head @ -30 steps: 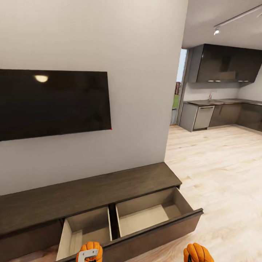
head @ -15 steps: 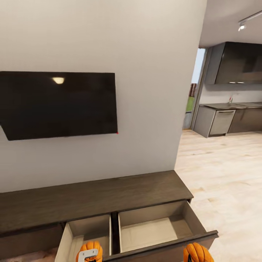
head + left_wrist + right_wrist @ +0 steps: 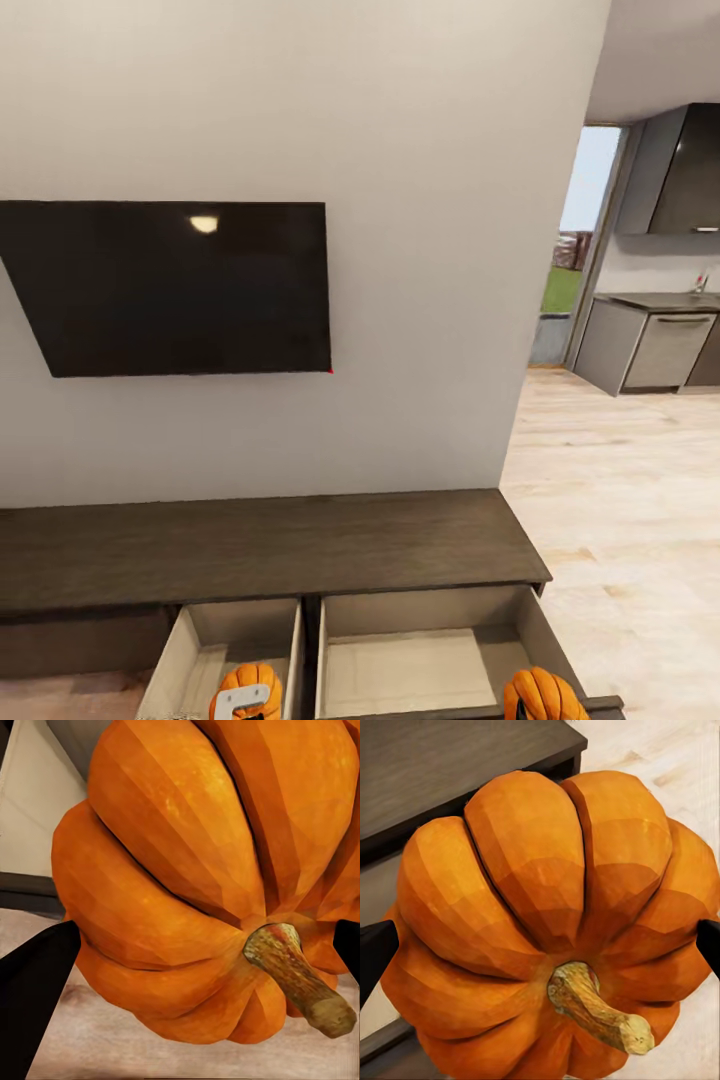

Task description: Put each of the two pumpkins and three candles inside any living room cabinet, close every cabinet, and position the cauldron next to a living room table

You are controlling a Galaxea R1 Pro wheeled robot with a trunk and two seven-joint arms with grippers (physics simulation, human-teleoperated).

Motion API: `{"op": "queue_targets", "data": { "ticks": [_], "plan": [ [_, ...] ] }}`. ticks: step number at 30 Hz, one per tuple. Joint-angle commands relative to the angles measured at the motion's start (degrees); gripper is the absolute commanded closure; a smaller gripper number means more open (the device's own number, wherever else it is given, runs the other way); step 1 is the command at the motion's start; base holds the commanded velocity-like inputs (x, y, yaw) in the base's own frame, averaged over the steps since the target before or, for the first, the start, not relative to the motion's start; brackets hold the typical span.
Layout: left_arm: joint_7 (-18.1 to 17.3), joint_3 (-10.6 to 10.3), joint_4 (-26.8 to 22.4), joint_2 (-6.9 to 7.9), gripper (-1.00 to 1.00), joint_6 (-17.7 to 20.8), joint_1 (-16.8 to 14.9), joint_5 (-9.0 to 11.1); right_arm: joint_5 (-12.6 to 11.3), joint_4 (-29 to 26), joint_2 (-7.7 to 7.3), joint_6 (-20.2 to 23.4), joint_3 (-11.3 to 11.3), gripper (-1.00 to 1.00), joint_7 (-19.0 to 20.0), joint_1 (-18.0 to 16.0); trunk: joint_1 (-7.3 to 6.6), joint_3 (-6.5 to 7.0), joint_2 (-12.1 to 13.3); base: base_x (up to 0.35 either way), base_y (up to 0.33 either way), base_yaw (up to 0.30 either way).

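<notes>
I've got a pumpkin clamped in my left gripper and another pumpkin in my right gripper, both over the cabinet's two open drawers. I'd lower each deep before letting go.
</notes>
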Motion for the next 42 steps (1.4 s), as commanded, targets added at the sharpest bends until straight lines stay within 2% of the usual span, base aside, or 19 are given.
{"op": "queue_targets", "data": {
  "ticks": [1,16,35,42],
  "plan": [
    [0.33,-0.48,-0.25,0.01,1.0,-0.39,-0.13,0.3,0.11,-0.05,-0.03,-0.06,0.37,1.0,-0.33,-0.03,0.0,-0.07,-0.05,0.013,-0.259,0.249],
    [0.29,-0.48,-0.29,0.01,1.0,-0.39,-0.13,0.3,0.1,-0.05,-0.03,-0.06,0.37,1.0,-0.33,-0.03,0.0,-0.07,-0.05,0.027,-0.043,0.242],
    [0.25,-0.48,-0.32,0.01,1.0,-0.39,-0.13,0.3,0.1,-0.05,-0.06,-0.06,0.37,1.0,-0.33,-0.03,0.0,-0.07,-0.05,0.105,-0.033,0.01],
    [0.25,-0.48,-0.32,0.01,1.0,-0.39,-0.14,0.3,0.15,-0.05,-0.03,-0.06,0.37,1.0,-0.33,-0.03,0.0,-0.02,-0.05,0.195,-0.221,-0.077]
  ]
}}
